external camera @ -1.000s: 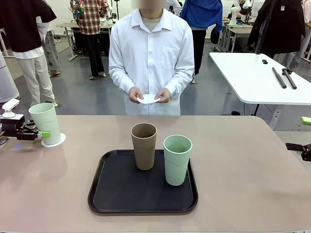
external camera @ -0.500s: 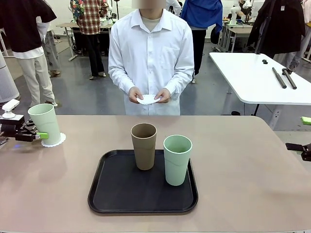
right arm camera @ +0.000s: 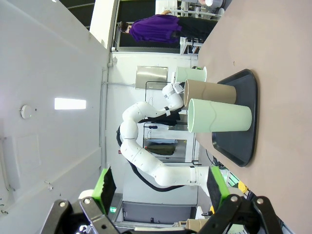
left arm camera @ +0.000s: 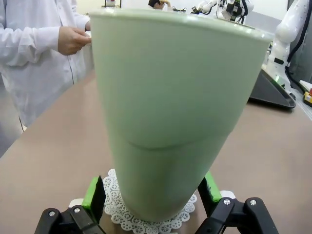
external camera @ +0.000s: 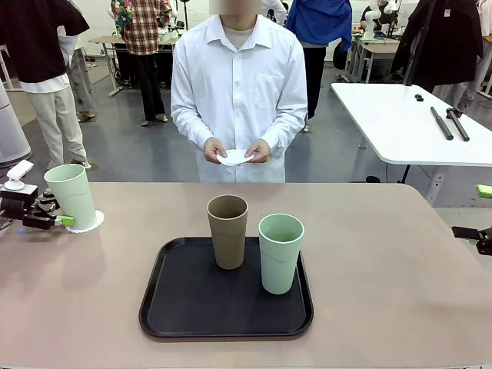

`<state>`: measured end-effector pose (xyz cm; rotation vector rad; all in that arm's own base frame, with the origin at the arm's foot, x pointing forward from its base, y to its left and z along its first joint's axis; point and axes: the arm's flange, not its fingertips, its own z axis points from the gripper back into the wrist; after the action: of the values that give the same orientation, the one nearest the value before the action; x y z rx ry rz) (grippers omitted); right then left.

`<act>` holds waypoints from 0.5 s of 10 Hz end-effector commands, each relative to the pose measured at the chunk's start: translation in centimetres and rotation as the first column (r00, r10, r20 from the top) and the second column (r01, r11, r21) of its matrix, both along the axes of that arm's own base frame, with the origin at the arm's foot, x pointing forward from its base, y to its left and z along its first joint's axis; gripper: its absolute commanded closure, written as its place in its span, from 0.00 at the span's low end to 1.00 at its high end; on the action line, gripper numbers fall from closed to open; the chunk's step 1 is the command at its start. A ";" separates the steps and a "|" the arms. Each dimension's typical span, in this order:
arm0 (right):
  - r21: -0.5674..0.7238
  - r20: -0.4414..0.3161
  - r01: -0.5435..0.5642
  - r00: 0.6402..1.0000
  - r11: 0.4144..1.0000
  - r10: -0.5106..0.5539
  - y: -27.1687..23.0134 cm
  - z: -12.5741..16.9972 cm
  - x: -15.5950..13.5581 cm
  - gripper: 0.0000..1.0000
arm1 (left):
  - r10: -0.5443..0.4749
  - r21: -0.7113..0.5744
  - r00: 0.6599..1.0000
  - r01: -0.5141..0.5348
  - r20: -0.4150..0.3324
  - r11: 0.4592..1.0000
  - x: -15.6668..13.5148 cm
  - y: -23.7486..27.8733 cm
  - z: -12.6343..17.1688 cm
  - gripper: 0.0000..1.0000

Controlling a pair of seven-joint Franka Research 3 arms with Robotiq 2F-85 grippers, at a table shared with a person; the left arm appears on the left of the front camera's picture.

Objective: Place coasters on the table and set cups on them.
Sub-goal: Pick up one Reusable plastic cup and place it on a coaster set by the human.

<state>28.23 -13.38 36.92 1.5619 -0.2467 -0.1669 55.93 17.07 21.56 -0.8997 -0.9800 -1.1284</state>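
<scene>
Left fingers [left arm camera: 92, 192] have sprung apart, released, flanking the pale green cup [left arm camera: 170, 112] standing upright on its coaster [left arm camera: 117, 200] near the tabletop's [external camera: 384, 254] left edge. Right fingers [right arm camera: 105, 184] spread, empty. Brown cup [external camera: 228, 231] and second green cup [external camera: 280, 252] wait on the tray [external camera: 177, 307]: judged light, rigid, smooth; grasp mid-wall.

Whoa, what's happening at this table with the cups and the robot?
The robot's left pincer stands open around a pale green cup that sits on a lacy coaster at the left end of the table. A brown cup and another green cup wait on the black tray. The person across from the robot holds a white paper coaster.
</scene>
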 end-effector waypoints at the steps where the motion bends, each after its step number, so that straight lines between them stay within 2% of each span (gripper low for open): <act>1: 0.024 0.010 0.014 1.000 1.000 -0.014 0.0 0.2 0.4 0.00 | -0.017 0.057 1.000 0.017 0.006 0.998 -0.3 -0.2 0.3 0.00; 3: 0.024 0.010 0.014 1.000 1.000 -0.014 0.0 0.2 0.4 0.00 | -0.009 0.128 1.000 0.010 -0.013 0.992 -1.0 0.3 1.5 0.00; 5: 0.024 0.010 0.014 1.000 1.000 -0.014 0.0 0.2 0.4 0.00 | 0.032 0.260 0.998 -0.019 -0.047 0.965 -2.2 1.9 3.9 0.00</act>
<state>28.23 -13.38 36.92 1.5619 -0.2467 -0.1669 55.23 19.20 23.77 -0.7514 -0.8525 -1.1833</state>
